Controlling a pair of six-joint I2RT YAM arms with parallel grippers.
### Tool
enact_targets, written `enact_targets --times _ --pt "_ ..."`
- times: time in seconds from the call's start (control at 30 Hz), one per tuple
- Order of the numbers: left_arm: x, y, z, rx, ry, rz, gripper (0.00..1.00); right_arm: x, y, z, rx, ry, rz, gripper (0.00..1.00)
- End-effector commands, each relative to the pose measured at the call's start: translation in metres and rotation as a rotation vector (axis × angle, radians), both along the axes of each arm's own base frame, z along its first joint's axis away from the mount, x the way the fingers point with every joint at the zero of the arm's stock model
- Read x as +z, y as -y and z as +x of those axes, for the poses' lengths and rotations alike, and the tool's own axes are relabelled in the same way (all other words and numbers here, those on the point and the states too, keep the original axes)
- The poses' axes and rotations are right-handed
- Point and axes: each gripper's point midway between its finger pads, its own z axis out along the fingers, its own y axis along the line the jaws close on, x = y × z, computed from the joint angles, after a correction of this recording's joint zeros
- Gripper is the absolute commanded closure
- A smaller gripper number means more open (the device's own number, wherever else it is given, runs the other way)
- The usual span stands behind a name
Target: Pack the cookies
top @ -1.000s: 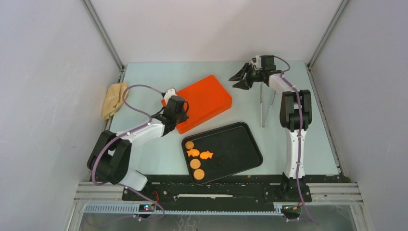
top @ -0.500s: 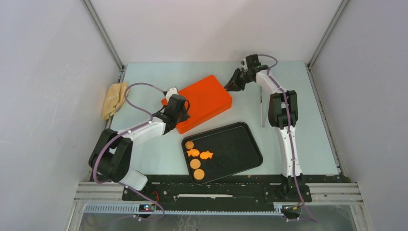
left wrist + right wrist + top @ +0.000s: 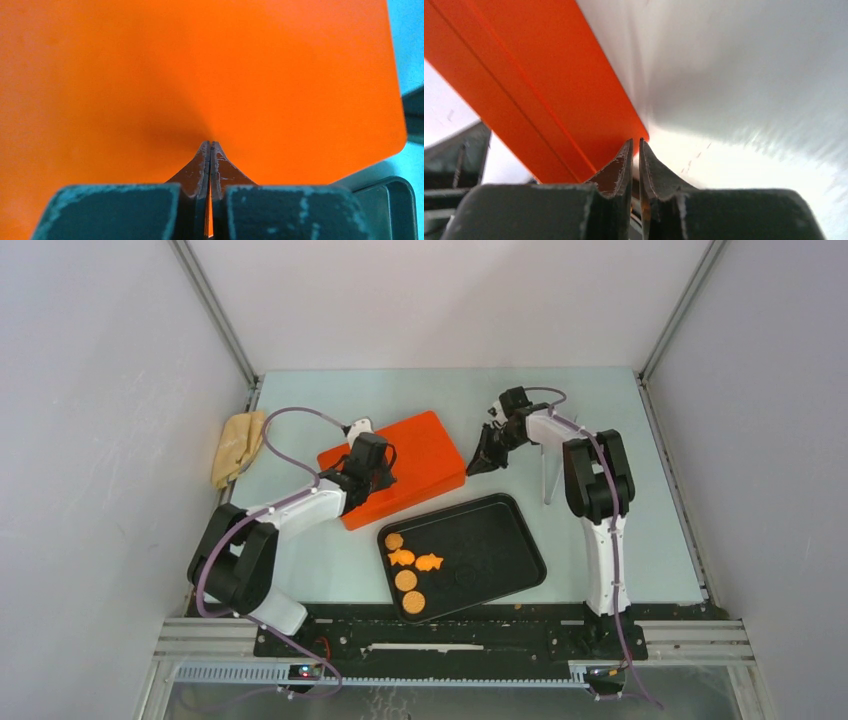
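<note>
Several orange cookies lie at the left end of the black tray (image 3: 505, 540): a round one (image 3: 394, 541), two fish-shaped ones (image 3: 401, 558) (image 3: 429, 562), and two more round ones (image 3: 405, 580) (image 3: 413, 602). A closed orange box (image 3: 410, 455) lies behind the tray. My left gripper (image 3: 372, 472) is shut, its tips resting on the box top (image 3: 200, 75); the wrist view shows the gripper (image 3: 210, 144) empty. My right gripper (image 3: 482, 460) is shut and empty at the box's right end; in its wrist view the gripper (image 3: 635, 142) sits at the box's corner (image 3: 539, 90).
Metal tongs (image 3: 550, 465) lie on the table to the right, by the right arm. A tan cloth (image 3: 237, 445) lies at the left edge. The tray's corner shows in the left wrist view (image 3: 395, 200).
The right gripper swung from the back of the table down to the box's right end. The orange box shifted left and turned flatter. The left gripper stayed on it.
</note>
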Motion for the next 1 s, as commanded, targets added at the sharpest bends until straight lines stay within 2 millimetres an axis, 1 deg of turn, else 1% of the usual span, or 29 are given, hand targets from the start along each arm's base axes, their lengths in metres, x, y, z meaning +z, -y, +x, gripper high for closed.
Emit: enact_targets --times 0.0,0.07,0.1,0.13,0.17,0.2,0.23,0.33,0.4,0.43,0.53,0.6,0.7,0.87,0.97 --pt "-0.026 -0.002 -0.016 -0.042 -0.108 0.065 1.00 0.039 -0.032 -0.047 0.141 0.065 0.051 0.84" --pt "-0.029 -0.002 -0.017 -0.045 -0.117 0.062 1.00 0.041 -0.023 -0.046 0.110 0.095 -0.012 0.87" --pt "-0.031 -0.001 -0.019 -0.047 -0.121 0.059 1.00 0.043 -0.016 -0.041 0.078 0.124 -0.060 0.87" --pt "-0.031 -0.001 -0.019 -0.049 -0.122 0.054 1.00 0.050 -0.007 -0.035 0.047 0.158 -0.102 0.90" --pt "-0.032 0.000 -0.020 -0.051 -0.123 0.051 1.00 0.058 0.002 -0.027 0.014 0.197 -0.146 0.93" --pt "-0.031 0.000 -0.021 -0.053 -0.122 0.047 1.00 0.073 0.009 -0.020 -0.013 0.246 -0.181 0.97" --pt "-0.031 0.000 -0.022 -0.054 -0.121 0.045 1.00 0.080 0.017 -0.015 -0.039 0.283 -0.223 1.00" --pt "-0.029 -0.001 -0.023 -0.054 -0.116 0.043 1.00 0.116 0.031 -0.005 -0.095 0.425 -0.355 1.00" --pt "-0.029 0.000 -0.023 -0.055 -0.116 0.040 1.00 0.140 0.030 -0.005 -0.095 0.514 -0.397 1.00" --pt "-0.029 0.000 -0.023 -0.057 -0.116 0.036 1.00 0.153 0.022 -0.008 -0.073 0.561 -0.399 1.00" --pt "-0.029 0.003 -0.023 -0.063 -0.119 0.028 1.00 0.164 0.009 -0.012 -0.025 0.606 -0.426 1.00" --pt "-0.030 0.004 -0.022 -0.064 -0.120 0.024 1.00 0.160 -0.001 -0.016 0.012 0.598 -0.438 1.00" --pt "-0.030 0.004 -0.022 -0.067 -0.122 0.024 1.00 0.145 -0.021 -0.023 0.074 0.563 -0.387 1.00" --pt "-0.027 0.004 -0.022 -0.071 -0.115 0.026 1.00 0.104 -0.043 -0.037 0.155 0.468 -0.365 1.00" --pt "-0.025 0.005 -0.020 -0.075 -0.111 0.028 1.00 0.070 -0.040 -0.050 0.179 0.382 -0.399 1.00"
